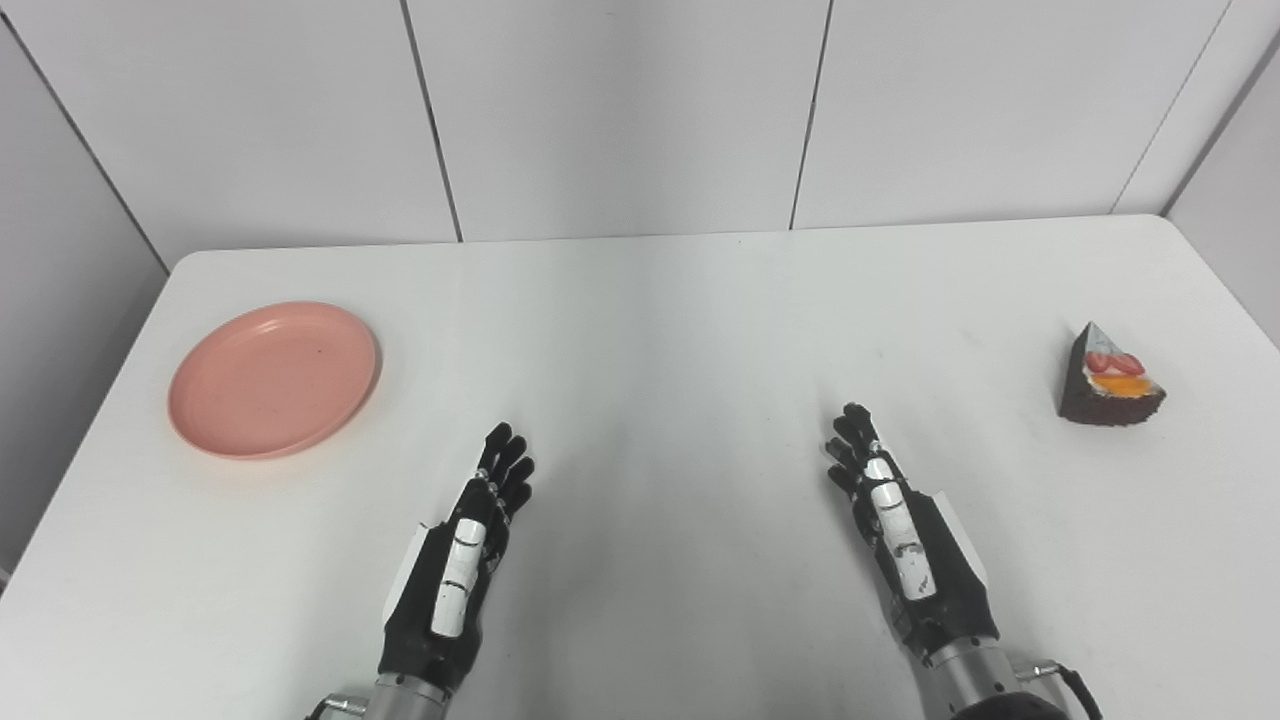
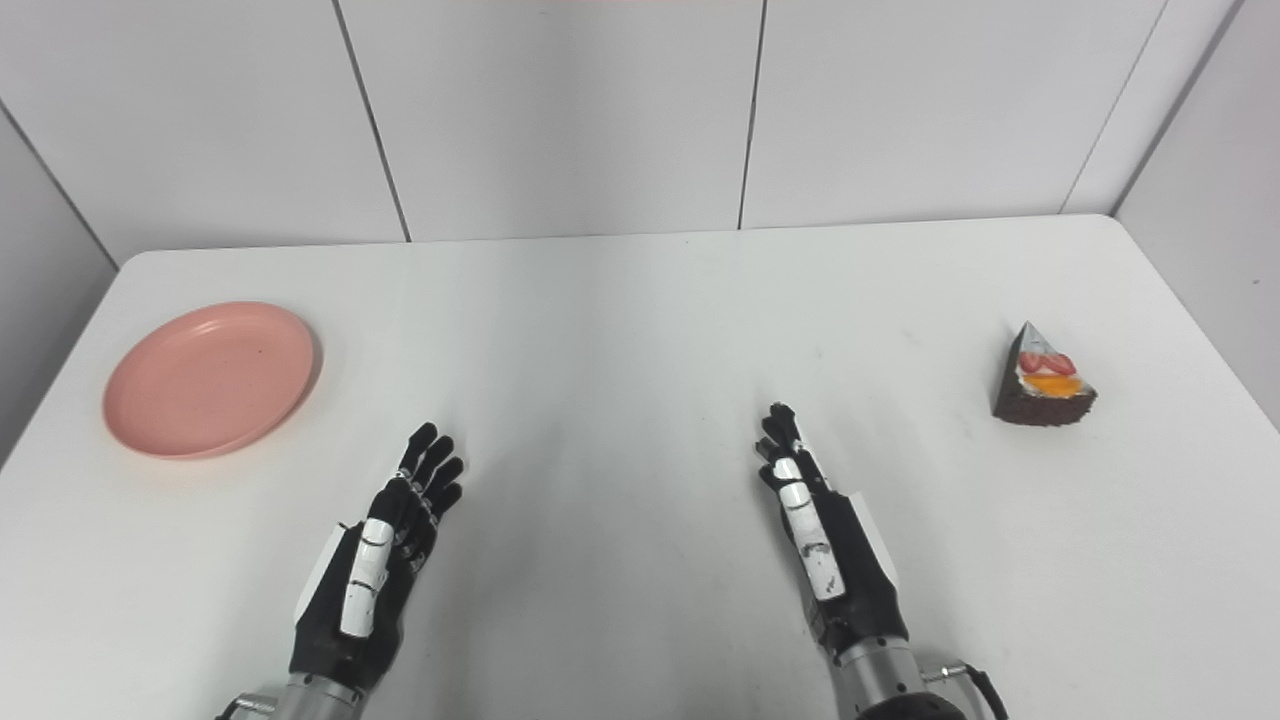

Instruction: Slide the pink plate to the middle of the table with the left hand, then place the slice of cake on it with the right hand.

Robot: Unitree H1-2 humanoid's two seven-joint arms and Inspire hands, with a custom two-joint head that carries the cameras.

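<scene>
A pink plate (image 1: 273, 378) lies empty on the left side of the white table (image 1: 660, 330). A slice of chocolate cake (image 1: 1108, 380) with strawberry and orange on top stands near the right edge. My left hand (image 1: 465, 555) is open and empty, fingers straight, near the front of the table, to the right of and nearer than the plate. My right hand (image 1: 900, 530) is open and empty, fingers straight, near the front, well left of the cake. Both hands are apart from the objects. The plate (image 2: 209, 377) and cake (image 2: 1043, 381) also show in the right eye view.
Grey wall panels (image 1: 620, 110) rise right behind the table's far edge. The table's left edge runs close to the plate and its right edge close to the cake.
</scene>
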